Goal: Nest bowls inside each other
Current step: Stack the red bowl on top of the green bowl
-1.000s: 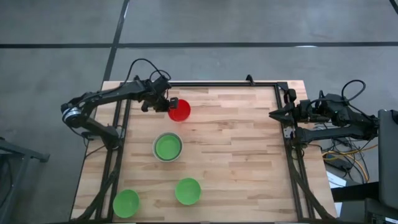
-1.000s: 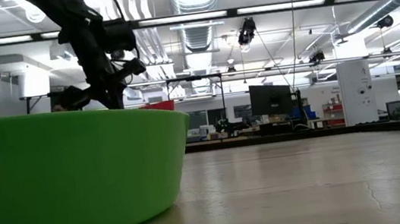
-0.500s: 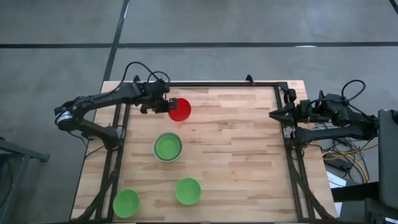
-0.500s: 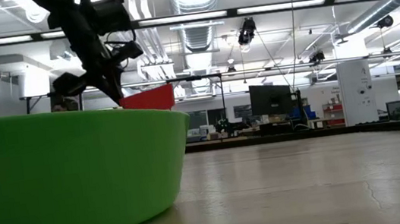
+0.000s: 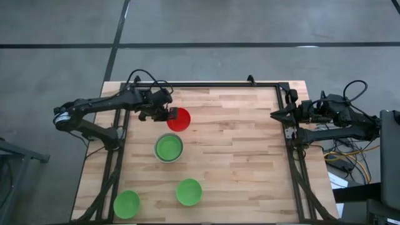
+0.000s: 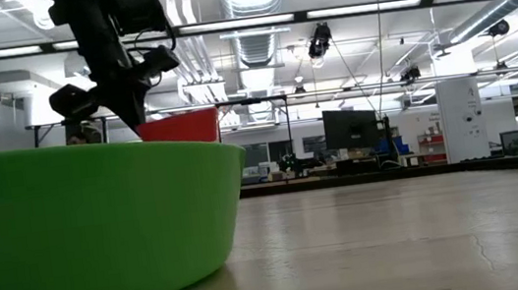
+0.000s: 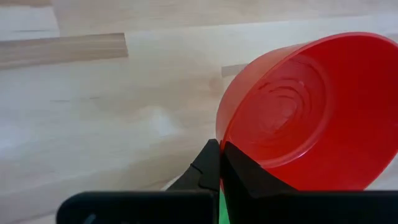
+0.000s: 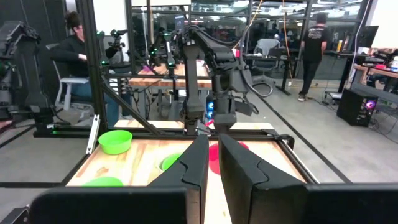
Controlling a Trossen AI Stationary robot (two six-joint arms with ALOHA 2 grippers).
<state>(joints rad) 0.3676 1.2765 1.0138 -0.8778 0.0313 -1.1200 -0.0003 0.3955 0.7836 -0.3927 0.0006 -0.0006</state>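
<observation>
My left gripper [image 5: 169, 115] is shut on a red bowl [image 5: 180, 120] over the far left part of the table. Just toward the near edge stands a pale grey bowl [image 5: 157, 152] with a green bowl [image 5: 169, 147] resting inside it. Two more green bowls [image 5: 189, 192] [image 5: 127, 204] sit on their bases near the front edge; the right one fills the low view's left. My right gripper [image 5: 273, 114] hangs at the table's right edge, level, a narrow gap between its fingers [image 8: 196, 162]. My left gripper pinches the red bowl's wall at the rim [image 7: 222, 144], one finger [image 7: 245, 174] inside the bowl and one [image 7: 208, 163] outside. The fingers slant down from the table's left side. The bowl is tilted, its opening [image 7: 311, 99] turned up toward the wrist.
A black frame rail [image 5: 219, 84] runs along the table's far edge, with more rails on the left [image 5: 119, 156] and right [image 5: 294, 175]. Bare wood [image 5: 237, 150] lies between the bowls and the right arm. People sit and stand in the room [image 8: 78, 56] beyond the table.
My left gripper has carried the red bowl toward the table's near edge, closer to the grey bowl, and a little upward. The bowl shows higher above the green bowl's rim in the low view than before. The gripper has stayed shut.
</observation>
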